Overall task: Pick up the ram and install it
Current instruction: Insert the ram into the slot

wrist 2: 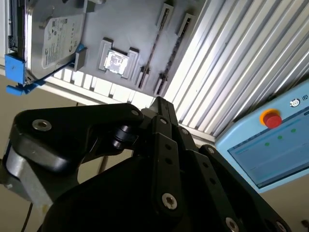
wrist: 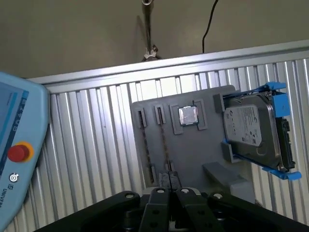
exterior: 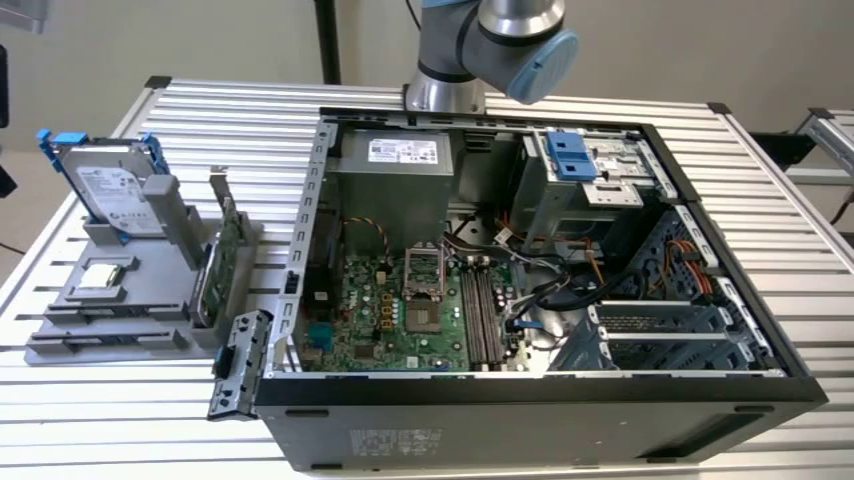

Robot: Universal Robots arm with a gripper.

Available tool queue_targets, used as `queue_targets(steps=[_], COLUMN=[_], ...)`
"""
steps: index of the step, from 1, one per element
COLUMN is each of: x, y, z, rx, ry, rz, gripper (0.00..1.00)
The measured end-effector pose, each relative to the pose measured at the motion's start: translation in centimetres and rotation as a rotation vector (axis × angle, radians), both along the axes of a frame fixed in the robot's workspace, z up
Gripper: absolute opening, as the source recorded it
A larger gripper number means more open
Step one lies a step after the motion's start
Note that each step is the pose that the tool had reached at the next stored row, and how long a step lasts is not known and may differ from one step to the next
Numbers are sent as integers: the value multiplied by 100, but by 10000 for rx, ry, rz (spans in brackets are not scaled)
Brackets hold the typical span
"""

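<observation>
The gripper (wrist: 167,189) is closed, fingers (wrist: 158,197) pressed together on nothing. The ram (wrist: 164,145) stands on edge in the tray (wrist: 193,154), well beyond the fingertips. The jaws should be parted and squared across its thin edge, mid-length, so it is lifted level.

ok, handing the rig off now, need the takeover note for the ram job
Gripper: looks shut, nothing in it, clear of the gray fixture.
Ram: apparently the thin dark strip on edge in a fixture holder; the hard drive stands on the same fixture.
PC case: open, motherboard slots exposed.
Done: nothing visible.
Left: both the pick and the install.
</observation>
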State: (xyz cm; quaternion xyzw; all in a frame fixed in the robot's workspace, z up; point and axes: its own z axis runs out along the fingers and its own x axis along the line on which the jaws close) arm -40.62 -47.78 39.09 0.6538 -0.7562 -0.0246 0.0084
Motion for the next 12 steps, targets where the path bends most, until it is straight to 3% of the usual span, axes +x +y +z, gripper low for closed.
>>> queue_targets(steps=[8, 9, 12], x=[0, 0, 0], y=[0, 0, 0], z=[-1, 0, -1], rx=[0, 0, 0], ry=[-5, -5, -6], rz=[148, 148, 148], gripper=[0, 100, 100])
